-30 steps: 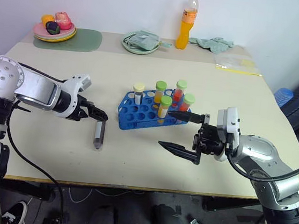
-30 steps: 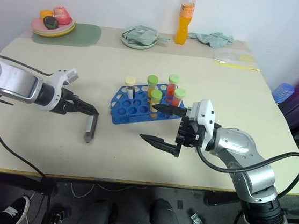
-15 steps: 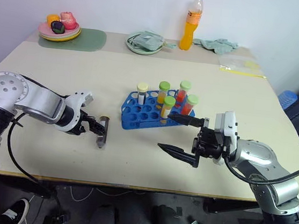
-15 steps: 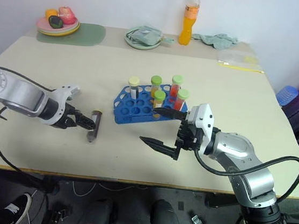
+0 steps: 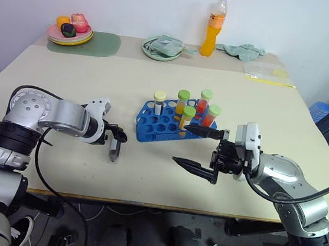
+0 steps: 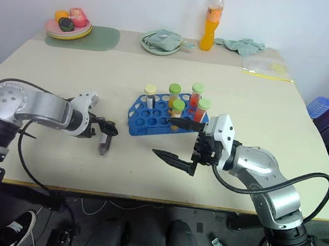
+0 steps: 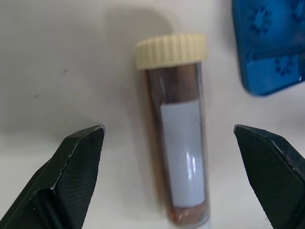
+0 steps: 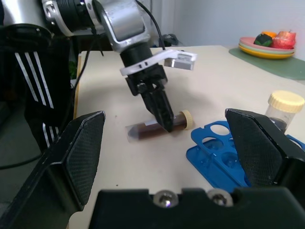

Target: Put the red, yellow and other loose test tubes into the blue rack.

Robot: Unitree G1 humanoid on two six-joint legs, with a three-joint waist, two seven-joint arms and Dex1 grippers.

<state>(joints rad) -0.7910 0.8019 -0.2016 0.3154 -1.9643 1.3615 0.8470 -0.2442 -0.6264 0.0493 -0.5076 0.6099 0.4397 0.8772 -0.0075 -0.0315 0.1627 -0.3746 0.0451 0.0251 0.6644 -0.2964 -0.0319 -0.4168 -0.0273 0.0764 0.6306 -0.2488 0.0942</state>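
Here, in the left eye view, the left gripper hangs spread wide and empty over the cream-capped clear plastic tube of dark contents, lying on the beige worktop near the bright blue plastic rack. The right gripper, equally wide and empty, waits beside that rack. In the left wrist view, the tube lies between the fingers; an off-centre squeeze could roll it away. Its lower end is cut off.

Left of the blue rack lies a dark tube — the left gripper spread open over it.
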